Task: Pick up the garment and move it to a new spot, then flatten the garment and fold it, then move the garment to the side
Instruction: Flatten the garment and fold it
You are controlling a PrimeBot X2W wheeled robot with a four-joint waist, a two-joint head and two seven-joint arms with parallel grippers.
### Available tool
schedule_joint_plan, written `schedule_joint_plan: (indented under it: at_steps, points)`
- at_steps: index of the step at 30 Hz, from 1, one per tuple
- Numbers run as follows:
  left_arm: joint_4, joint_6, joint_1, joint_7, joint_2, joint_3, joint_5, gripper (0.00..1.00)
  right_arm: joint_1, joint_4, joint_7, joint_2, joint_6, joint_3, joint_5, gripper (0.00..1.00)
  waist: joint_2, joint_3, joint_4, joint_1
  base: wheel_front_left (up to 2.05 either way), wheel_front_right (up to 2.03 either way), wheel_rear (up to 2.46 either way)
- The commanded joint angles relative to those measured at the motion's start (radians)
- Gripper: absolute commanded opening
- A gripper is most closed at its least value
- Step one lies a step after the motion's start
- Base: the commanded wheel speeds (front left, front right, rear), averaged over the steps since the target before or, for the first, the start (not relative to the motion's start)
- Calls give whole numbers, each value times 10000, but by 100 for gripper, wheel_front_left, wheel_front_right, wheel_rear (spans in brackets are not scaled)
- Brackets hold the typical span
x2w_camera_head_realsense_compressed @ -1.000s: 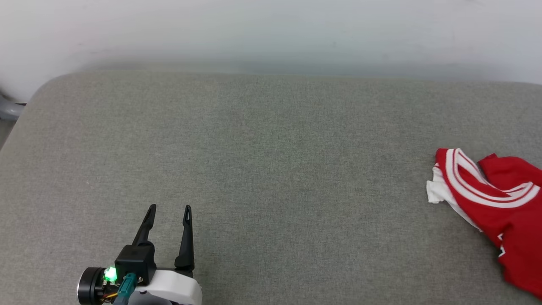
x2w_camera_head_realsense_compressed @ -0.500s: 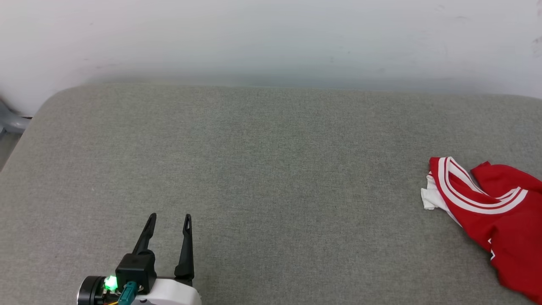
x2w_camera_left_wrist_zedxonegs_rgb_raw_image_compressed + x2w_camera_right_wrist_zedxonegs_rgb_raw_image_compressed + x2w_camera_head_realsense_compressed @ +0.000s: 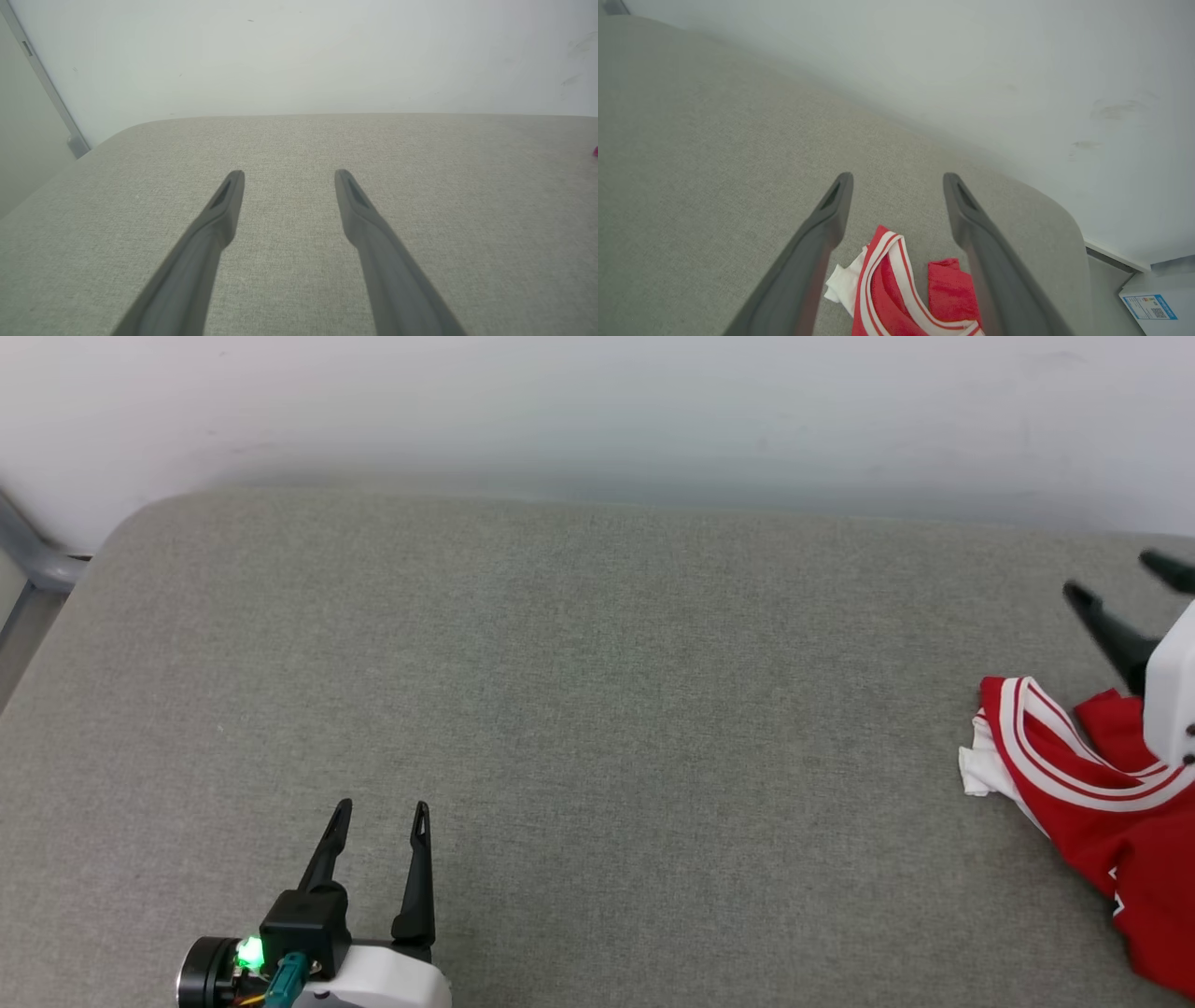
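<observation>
- You have the jersey [image 3: 1102,793] on the cushion [image 3: 597,663], at its right side.
- Right hand [image 3: 1113,574] above it; left hand [image 3: 383,805] near left, well apart.

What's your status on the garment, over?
Left claw open, over grey fabric cushion. Right claw open, above crumpled red-and-white jersey. No obstruction seen.

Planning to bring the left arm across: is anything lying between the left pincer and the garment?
No. In the head view, the stretch from the left pincer to the garment is bare grey upholstered surface, with nothing lying on it.
</observation>
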Motion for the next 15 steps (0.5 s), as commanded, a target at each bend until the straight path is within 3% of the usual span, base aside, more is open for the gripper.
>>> schedule_joint_plan:
  at_steps: [1,8,15]
  points:
    - [-33,29,-136,-26,-9,-50,-61,100,215,-428,999,-367,-11,348,347,100,0,126,89,-1,0,0,0]
    - [-93,90,-431,-26,-10,-176,-163,100,572,-1164,3945,-1247,-11,1193,1149,100,0,616,325,-1,0,0,0]
    - [-127,92,-800,-26,-9,-291,-266,100,661,-598,4779,-1391,-11,1528,1074,100,0,1212,594,-1,0,0,0]
